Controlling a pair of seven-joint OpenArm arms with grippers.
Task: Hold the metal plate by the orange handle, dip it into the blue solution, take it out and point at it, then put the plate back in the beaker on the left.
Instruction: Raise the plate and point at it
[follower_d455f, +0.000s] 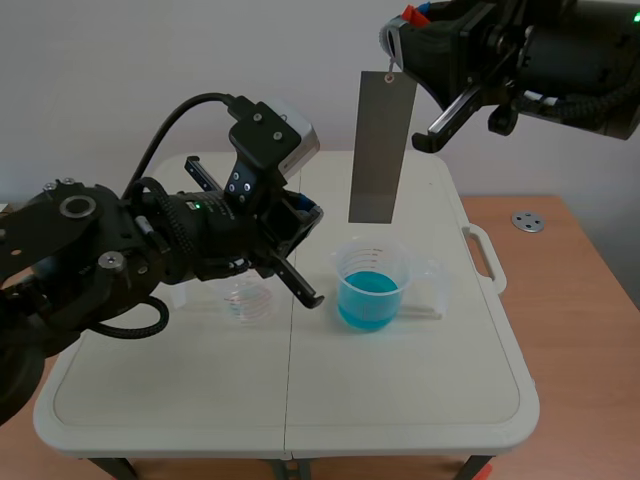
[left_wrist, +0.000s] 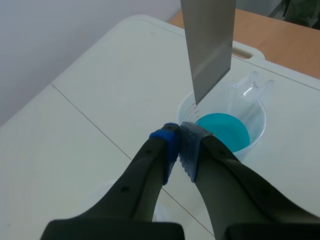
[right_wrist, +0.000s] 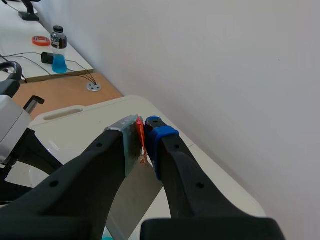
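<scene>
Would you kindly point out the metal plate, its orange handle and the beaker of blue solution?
metal plate (follower_d455f: 381, 150), scene view, middle of its grey face.
orange handle (right_wrist: 140, 137), right wrist view, middle of the orange strip.
beaker of blue solution (follower_d455f: 370, 262), scene view, clear wall above the liquid.

light: bright, even, diffuse | shadows: soft, faint on table (follower_d455f: 400, 400) | glare: sheen on metal plate (left_wrist: 210, 45)

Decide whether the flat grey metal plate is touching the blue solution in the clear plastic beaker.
Apart. The scene view shows the metal plate hanging with its lower edge above the rim of the beaker, clear of the blue solution.
</scene>
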